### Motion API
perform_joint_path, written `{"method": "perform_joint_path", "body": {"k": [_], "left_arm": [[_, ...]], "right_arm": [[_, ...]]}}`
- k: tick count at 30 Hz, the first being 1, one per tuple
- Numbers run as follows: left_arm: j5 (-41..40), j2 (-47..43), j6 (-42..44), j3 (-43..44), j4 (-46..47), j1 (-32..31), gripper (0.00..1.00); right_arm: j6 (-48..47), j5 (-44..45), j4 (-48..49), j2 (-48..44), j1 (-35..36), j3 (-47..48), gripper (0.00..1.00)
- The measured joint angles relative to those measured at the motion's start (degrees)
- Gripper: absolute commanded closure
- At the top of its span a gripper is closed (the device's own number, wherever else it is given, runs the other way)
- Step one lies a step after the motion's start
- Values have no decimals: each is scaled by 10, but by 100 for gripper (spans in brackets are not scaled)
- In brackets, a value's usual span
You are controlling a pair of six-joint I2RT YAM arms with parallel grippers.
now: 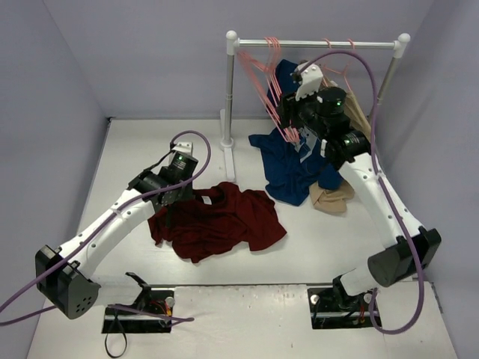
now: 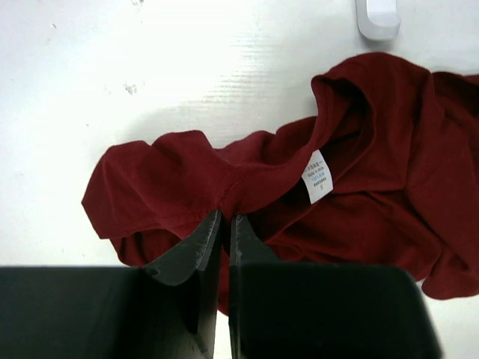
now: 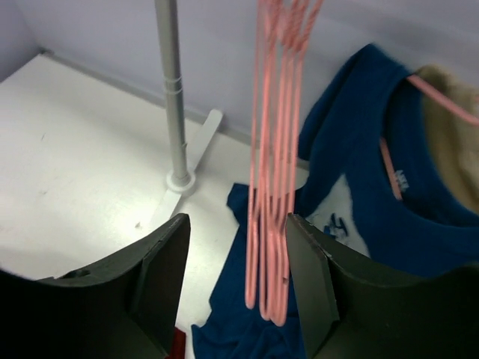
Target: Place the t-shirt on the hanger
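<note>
The maroon t-shirt lies crumpled on the white table; in the left wrist view its collar and white label face up. My left gripper is shut on a fold of the t-shirt by the collar. Several pink wire hangers hang bunched on the rail. In the right wrist view the hangers hang between the fingers of my right gripper, which is open around their lower ends. In the top view the right gripper sits at the hangers' lower ends.
A white rack with a rail and grey post stands at the back. A navy blue garment and a tan garment hang from it and spill onto the table. Lavender walls close in both sides.
</note>
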Motion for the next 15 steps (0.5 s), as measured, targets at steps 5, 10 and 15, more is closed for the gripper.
{"method": "perform_joint_path", "body": {"k": [5, 10, 15], "left_arm": [[16, 1, 2, 0, -8, 0, 100], [26, 3, 3, 0, -9, 0, 100], [29, 4, 4, 0, -10, 0, 100]], "right_arm": [[-1, -35, -9, 50, 0, 6, 44], [-1, -43, -13, 81, 0, 26, 42], [-1, -43, -12, 97, 0, 36, 39]]}}
